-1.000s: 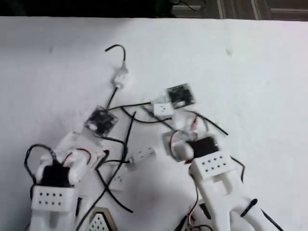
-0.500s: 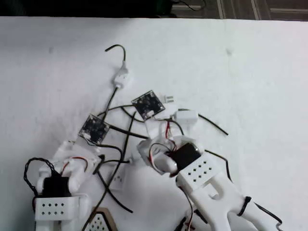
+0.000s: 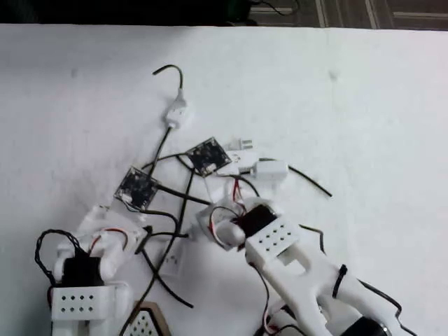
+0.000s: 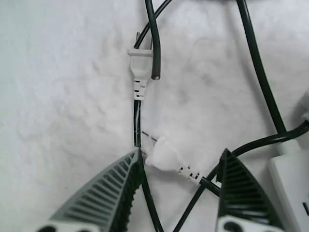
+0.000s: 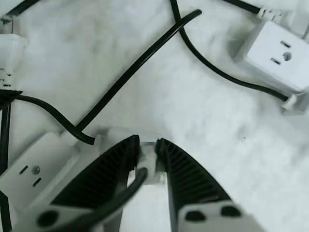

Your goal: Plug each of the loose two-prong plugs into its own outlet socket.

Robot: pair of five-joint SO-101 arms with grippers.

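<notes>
Released and spread wide: left gripper (image 4: pixel 181 153). Flat on the table (image 4: pixel 58 72) between its fingers, white two-prong plug (image 4: pixel 164 155), touching one fingertip, prongs pointing away from the wrist. Farther ahead and well apart, second plug (image 4: pixel 139 67). Just outside the other finger, outlet socket (image 4: pixel 289 179). Clenched on a small white piece (image 5: pixel 153 171): right gripper (image 5: pixel 148 141). Plug or socket part, cannot tell. Just beside one of its fingers, socket block (image 5: pixel 34 169). Well ahead, far socket (image 5: pixel 277 48). Ahead of the tips, black cords (image 5: pixel 130 72) crossing.
</notes>
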